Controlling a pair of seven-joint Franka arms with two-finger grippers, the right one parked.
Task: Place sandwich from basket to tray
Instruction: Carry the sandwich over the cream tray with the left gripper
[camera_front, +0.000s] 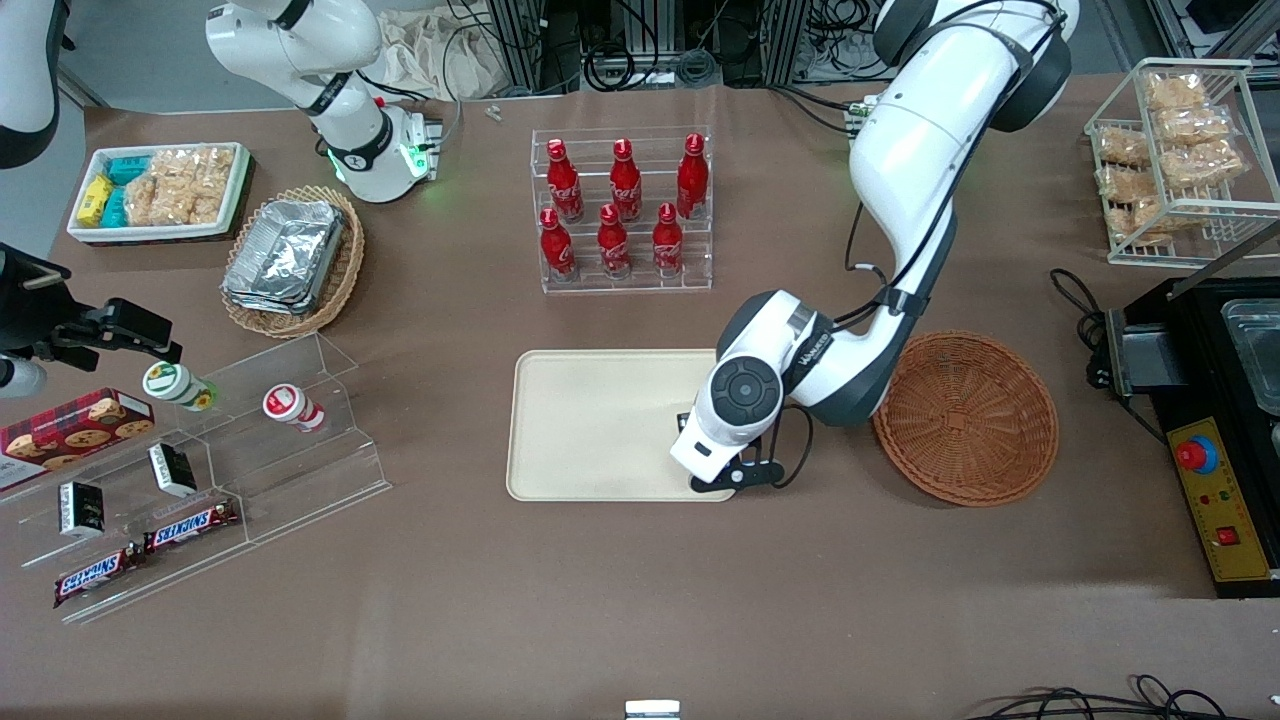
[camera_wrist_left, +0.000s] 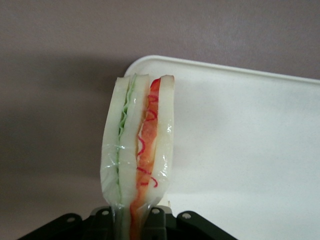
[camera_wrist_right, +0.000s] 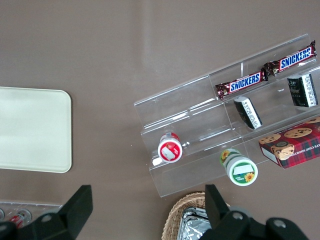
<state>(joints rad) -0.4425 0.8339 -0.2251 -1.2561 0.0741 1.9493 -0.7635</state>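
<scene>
From the front, the working arm bends down over the table, and its gripper (camera_front: 722, 478) sits low over the corner of the tray (camera_front: 590, 425) that is nearest the camera and closest to the basket (camera_front: 968, 418). The sandwich is hidden under the wrist here. The basket lies just beside the tray, toward the working arm's end of the table, with nothing in it. A clear rack of red bottles (camera_front: 625, 208) stands farther from the camera than the tray. Toward the parked arm's end are a tan basket of foil trays (camera_front: 292, 258), a white bin of snacks (camera_front: 158, 190) and a clear stepped stand (camera_front: 205, 470) with chocolate bars and small tubs. A wire rack of packed snacks (camera_front: 1175, 155) stands toward the working arm's end.

From the left wrist, the gripper (camera_wrist_left: 134, 222) is clamped on the sandwich (camera_wrist_left: 137, 155), pinching its wrapped end. The sandwich stands on edge, showing white bread with a green layer and an orange-red layer. It hangs over the rounded corner of the tray (camera_wrist_left: 240, 150), partly over the brown table (camera_wrist_left: 55, 100).

From the right wrist, one end of the tray (camera_wrist_right: 30, 127) shows beside the stepped stand (camera_wrist_right: 200, 130), with a box of cookies (camera_wrist_right: 292, 145) at the stand's edge.
</scene>
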